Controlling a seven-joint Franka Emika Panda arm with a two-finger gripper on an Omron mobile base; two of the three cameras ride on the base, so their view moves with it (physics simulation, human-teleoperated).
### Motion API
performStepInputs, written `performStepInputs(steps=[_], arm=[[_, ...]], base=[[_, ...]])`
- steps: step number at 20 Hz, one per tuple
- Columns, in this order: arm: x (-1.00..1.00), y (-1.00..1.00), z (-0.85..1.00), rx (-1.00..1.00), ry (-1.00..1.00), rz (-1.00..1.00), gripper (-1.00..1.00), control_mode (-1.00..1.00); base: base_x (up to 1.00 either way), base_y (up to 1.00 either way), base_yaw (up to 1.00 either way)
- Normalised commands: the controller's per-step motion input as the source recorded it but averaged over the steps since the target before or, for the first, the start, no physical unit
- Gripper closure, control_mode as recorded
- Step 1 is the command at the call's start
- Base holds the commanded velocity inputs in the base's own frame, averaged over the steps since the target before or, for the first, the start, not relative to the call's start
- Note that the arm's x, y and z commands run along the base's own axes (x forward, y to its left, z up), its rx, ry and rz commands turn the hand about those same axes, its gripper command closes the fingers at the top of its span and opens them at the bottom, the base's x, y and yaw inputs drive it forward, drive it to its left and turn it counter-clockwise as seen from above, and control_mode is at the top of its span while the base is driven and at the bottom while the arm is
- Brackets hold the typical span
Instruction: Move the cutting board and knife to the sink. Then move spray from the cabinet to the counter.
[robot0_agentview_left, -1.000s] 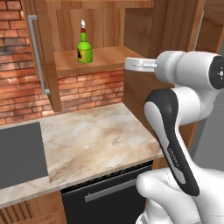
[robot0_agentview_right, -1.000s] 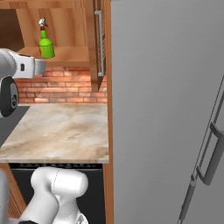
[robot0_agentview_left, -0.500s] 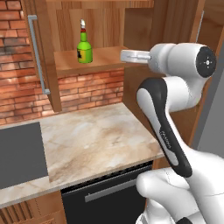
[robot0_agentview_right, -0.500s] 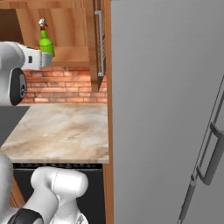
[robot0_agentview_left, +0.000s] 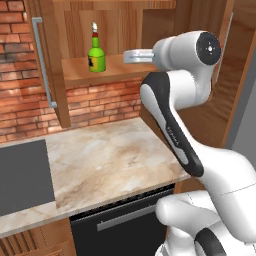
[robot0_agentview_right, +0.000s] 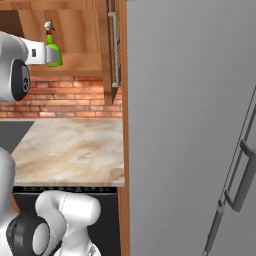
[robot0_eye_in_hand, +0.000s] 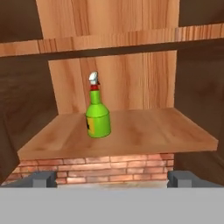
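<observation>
Gripper (robot0_eye_in_hand: 112, 179) standing wide open, holding nothing, fingertips (robot0_eye_in_hand: 41, 179) showing far apart at the foot of the hand view. Pointing level at the open cabinet (robot0_agentview_left: 55, 65), in front of the pale shelf (robot0_eye_in_hand: 144, 131) edge, short of it. Spray (robot0_eye_in_hand: 97, 114) standing upright on that shelf, left of centre, well apart from the fingertips; red tip and white nozzle on top, yellow label facing left. Same spray (robot0_agentview_left: 96, 50) showing in the left base view, left of the hand. Grey bar handle (robot0_agentview_left: 44, 62) hanging on the cabinet door, red brick wall (robot0_agentview_left: 95, 102) running below the shelf. Counter (robot0_agentview_left: 110, 160) lying bare beneath; dark grey panel (robot0_agentview_left: 22, 182) adjoining its left end. Tall grey fridge (robot0_agentview_right: 195, 125) flanking the right side. Arm rising from the base, elbow bent, forearm reaching horizontally at shelf height.
</observation>
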Motion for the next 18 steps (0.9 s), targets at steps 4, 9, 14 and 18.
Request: performStepInputs(steps=[4, 9, 14, 18], arm=[[0.33, 0.32, 0.07, -0.14, 0.12, 0.00, -1.00, -1.00], [0.37, 0.28, 0.13, -0.03, 0.01, 0.00, -1.00, -1.00], [0.46, 0.09, 0.00, 0.00, 0.00, 0.01, -1.00, -1.00], [0.55, 0.05, 0.00, 0.00, 0.00, 0.04, -1.00, -1.00]], base=[[0.00, 0.00, 0.00], [0.00, 0.00, 0.00], [0.00, 0.00, 0.00], [0.00, 0.00, 0.00]])
